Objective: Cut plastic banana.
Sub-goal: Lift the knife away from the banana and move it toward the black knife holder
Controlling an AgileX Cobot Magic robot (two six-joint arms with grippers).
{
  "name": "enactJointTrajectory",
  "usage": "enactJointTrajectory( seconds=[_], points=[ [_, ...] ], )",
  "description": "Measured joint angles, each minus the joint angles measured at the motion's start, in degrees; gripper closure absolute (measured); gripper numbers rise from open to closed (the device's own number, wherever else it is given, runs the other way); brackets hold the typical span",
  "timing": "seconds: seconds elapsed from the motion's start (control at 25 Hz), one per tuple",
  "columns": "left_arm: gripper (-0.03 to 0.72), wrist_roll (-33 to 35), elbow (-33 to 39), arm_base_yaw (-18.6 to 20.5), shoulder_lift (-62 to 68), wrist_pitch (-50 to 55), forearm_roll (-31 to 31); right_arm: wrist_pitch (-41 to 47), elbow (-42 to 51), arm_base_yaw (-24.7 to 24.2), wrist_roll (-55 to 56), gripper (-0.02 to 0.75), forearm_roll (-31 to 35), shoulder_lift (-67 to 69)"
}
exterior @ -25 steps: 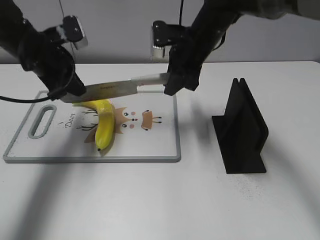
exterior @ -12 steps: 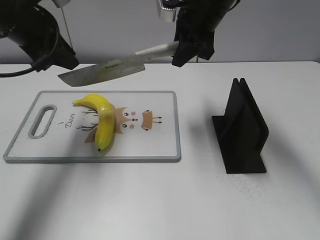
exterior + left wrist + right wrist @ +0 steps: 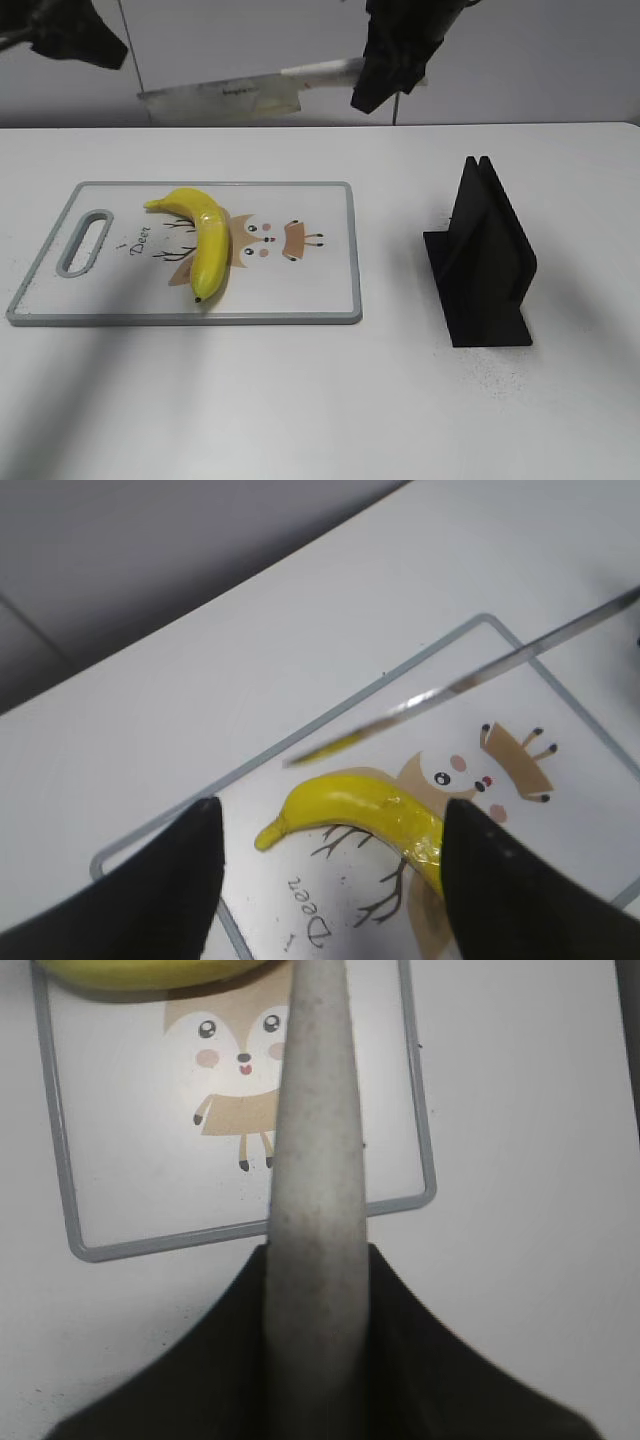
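The plastic banana (image 3: 205, 243) lies whole on a white cutting board (image 3: 320, 295) with a grey rim, its stem toward the board's far left and its dark tip toward the near edge; the board rests flat on the white tabletop (image 3: 320, 400). Printed on the board is the word "Deer" (image 3: 139, 240) in thin script, beside bare branch drawings and one cartoon deer figure lying sideways; the banana partly covers its head.

The right gripper (image 3: 392, 55) hangs high above the board's far edge with its fingers (image 3: 420, 1340) closed around the pale handle of a knife (image 3: 225, 98); the broad blade reaches out level to the left, well above the banana and touching nothing; there is dark lettering on the blade, too small to read.

The left gripper (image 3: 325, 880) is raised above the board's left part; its two dark fingers (image 3: 495, 885) stand wide apart with nothing between them; the banana's stem end shows in the gap below.

A black slotted stand (image 3: 485, 260) sits upright on the tabletop, well to the right of the board.
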Motion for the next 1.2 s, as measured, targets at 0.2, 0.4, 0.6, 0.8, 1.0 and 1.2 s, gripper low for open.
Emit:
enactJointTrajectory(
  seconds=[0.2,0.4,0.6,0.8,1.0,1.2],
  points=[
    [0.064,-14.1,-0.5,6.2,-3.8,8.6,1.9,0.1,0.0,0.0,14.8,0.571,-4.7,-4.1],
    [0.087,-20.3,-0.6,10.5,-6.2,21.1,5.5,0.3,0.5,0.0,29.5,0.571,-5.8,-8.2],
    [0.099,-26.9,2.4,10.9,-9.5,25.4,14.0,0.3,8.2,0.0,35.9,0.571,-6.4,-14.1],
    [0.099,-27.8,12.8,10.9,-18.8,23.1,14.5,0.5,19.1,0.0,43.2,0.571,-8.8,-21.6],
    [0.099,-27.9,22.1,10.9,-31.5,19.2,14.7,-1.6,28.7,0.0,49.6,0.571,-9.3,-29.4],
    [0.099,-27.9,29.0,10.9,-45.8,20.1,16.6,-7.7,39.1,0.0,54.2,0.571,-9.5,-37.6]
  ],
)
